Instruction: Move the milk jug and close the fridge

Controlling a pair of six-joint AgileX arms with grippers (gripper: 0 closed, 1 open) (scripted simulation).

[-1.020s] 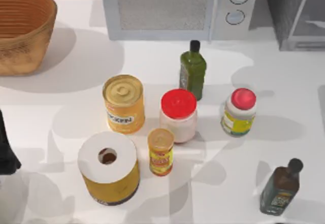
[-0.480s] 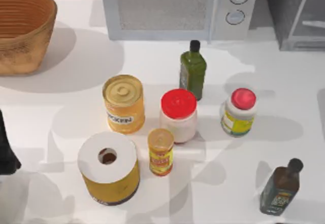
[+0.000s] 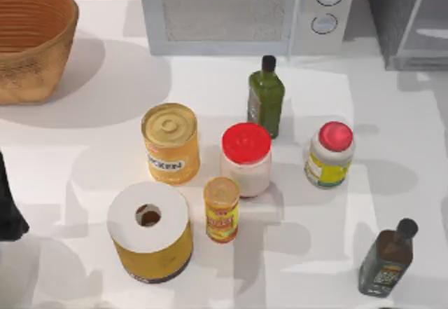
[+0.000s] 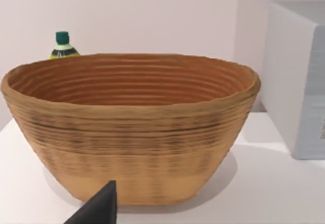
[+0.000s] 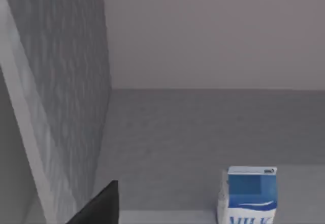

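- Milk jug point(image 5: 247, 195): upright on the dark floor inside the fridge point(image 3: 406, 22), at the table's far right.
- Right gripper: faces the jug; finger state cannot be told.
- Left arm point(image 3: 8, 204): at the table's left edge.

My left arm point(image 3: 8, 204) sits at the table's left edge, facing the basket point(image 3: 31, 39) in the far left corner. The microwave point(image 3: 245, 11) stands along the back, with the fridge point(image 3: 409, 18) to its right in the far right corner. The milk jug point(image 5: 249, 196) stands upright inside the fridge, on its floor. Mid-table, a bottle point(image 3: 265, 97) stands before the microwave. Nearer, a can point(image 3: 170, 143), a jar point(image 3: 246, 158) and a second jar point(image 3: 329, 155) run left to right. Before the first jar stands a small can point(image 3: 221, 209); left of that, a paper roll point(image 3: 149, 230). Another bottle point(image 3: 386, 258) stands at the near right.
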